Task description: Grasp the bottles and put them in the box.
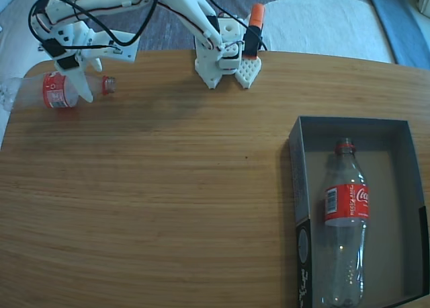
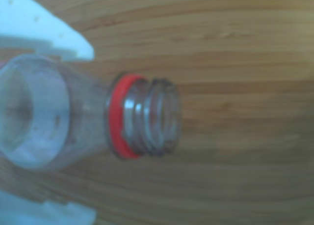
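Note:
One clear bottle (image 1: 57, 91) with a red label lies on its side at the table's far left corner, its open neck pointing right. My gripper (image 1: 78, 86) is down over its shoulder, open, with one white finger on each side. In the wrist view the red neck ring and capless mouth of this bottle (image 2: 142, 118) fill the middle, and the gripper (image 2: 91, 131) straddles it, the white fingers (image 2: 54, 36) showing above and below with a gap on the lower side. A second bottle (image 1: 346, 210) lies inside the dark-walled box (image 1: 296, 180) at the right, neck toward the far wall.
The arm's white base (image 1: 225, 56) is clamped at the table's far edge with an orange-handled clamp (image 1: 255, 19). The wooden table (image 1: 168, 200) curves away at the far left corner, close to the lying bottle. Rugs lie beyond the table.

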Controlling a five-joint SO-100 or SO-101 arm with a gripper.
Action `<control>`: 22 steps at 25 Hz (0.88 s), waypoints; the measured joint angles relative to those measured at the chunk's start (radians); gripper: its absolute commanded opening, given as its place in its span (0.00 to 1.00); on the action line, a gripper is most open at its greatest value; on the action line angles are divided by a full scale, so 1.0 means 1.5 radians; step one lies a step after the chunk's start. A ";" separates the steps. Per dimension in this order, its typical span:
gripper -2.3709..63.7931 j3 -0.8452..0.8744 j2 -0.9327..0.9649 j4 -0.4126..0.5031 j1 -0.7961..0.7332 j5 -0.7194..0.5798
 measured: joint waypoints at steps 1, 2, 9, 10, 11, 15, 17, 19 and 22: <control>0.73 0.000 -0.004 -0.012 0.000 0.001; 0.74 0.000 -0.007 -0.026 0.000 0.001; 0.73 0.000 -0.040 -0.069 0.000 0.000; 0.73 0.000 -0.044 -0.069 0.000 0.000; 0.73 0.000 -0.048 -0.069 0.003 0.000; 0.73 0.000 -0.060 -0.070 0.014 0.000; 0.73 0.000 -0.064 -0.070 0.013 -0.002; 0.73 0.000 -0.071 -0.070 0.013 -0.004; 0.73 0.000 -0.078 -0.070 0.016 -0.004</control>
